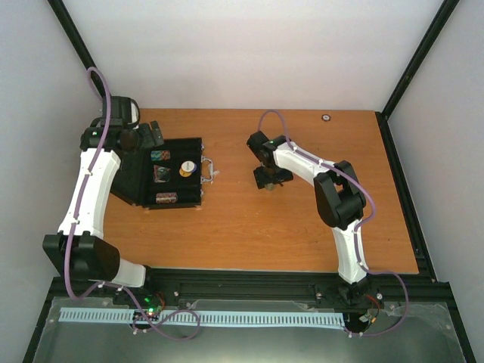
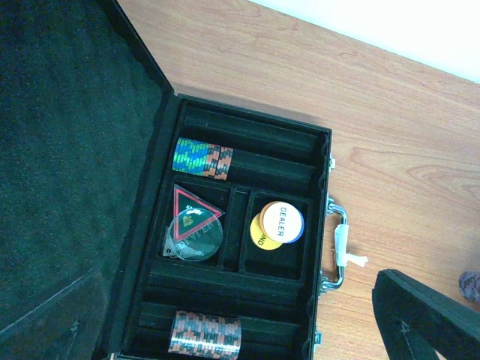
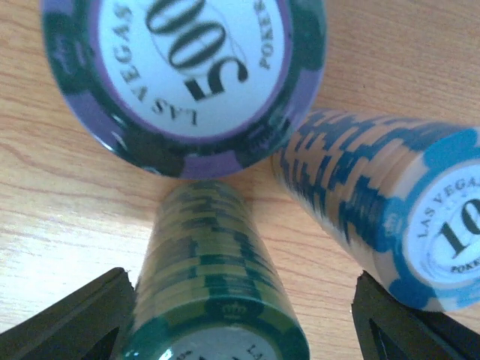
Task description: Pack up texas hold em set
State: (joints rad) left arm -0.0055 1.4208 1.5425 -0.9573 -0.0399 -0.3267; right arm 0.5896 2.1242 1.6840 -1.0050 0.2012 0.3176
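Case (image 2: 255, 124) lies open at table (image 1: 302, 234) left, chips (image 2: 202, 159) and discs (image 2: 279, 223) inside. Left gripper (image 1: 149, 136) hovers over it, jaws fully apart, empty. Right gripper (image 1: 271, 181): jaws wide astride the green stack (image 3: 214, 285) (purple stack (image 3: 187, 75) and blue stack (image 3: 360, 195) just beside it), gripping nothing.

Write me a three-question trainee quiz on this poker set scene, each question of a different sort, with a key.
1. True or false: the case is shut.
2. How many chip stacks does the right wrist camera show on the wood? A one, B three, C five.
3. Fill in the blank: the white disc in the case reads ____.

Key: 1 false, the lid is thrown back; 2 B; 3 DEALER.
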